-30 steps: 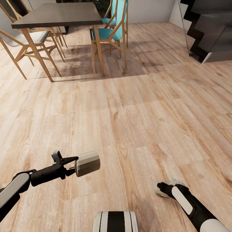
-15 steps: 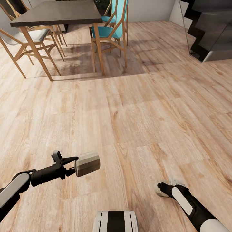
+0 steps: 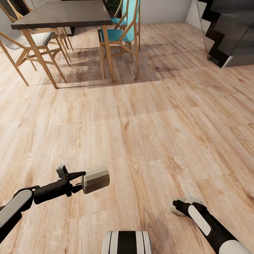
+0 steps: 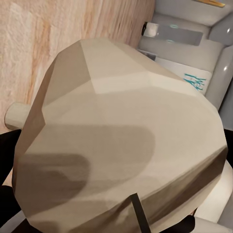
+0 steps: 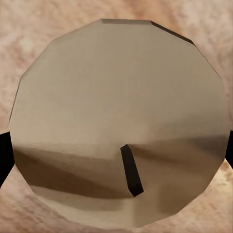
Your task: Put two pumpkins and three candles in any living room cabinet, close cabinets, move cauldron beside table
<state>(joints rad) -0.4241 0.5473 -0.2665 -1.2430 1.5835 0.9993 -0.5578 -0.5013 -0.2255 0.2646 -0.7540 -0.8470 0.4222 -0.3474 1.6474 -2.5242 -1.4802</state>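
My left gripper [image 3: 83,180] is shut on a beige candle [image 3: 96,179], held sideways above the wood floor at the lower left of the head view. Up close in the left wrist view, that candle [image 4: 121,145] shows a dark wick. At the lower right, my right gripper [image 3: 177,205] is shut on a second candle [image 3: 173,209], mostly hidden behind the wrist. The right wrist view looks at this candle's [image 5: 121,121] round top face and its short dark wick. The pumpkins, cabinet, cauldron and the task's table are out of view.
A dark dining table [image 3: 63,14] with teal chairs [image 3: 120,33] and a pale chair [image 3: 35,39] stands at the far left. Dark stairs [image 3: 229,31] rise at the far right. Open wood floor [image 3: 148,120] stretches between. My base [image 3: 127,242] shows at the bottom edge.
The whole head view shifted slightly a second ago, so the camera moved a little. Both arms and their candles keep the same pose.
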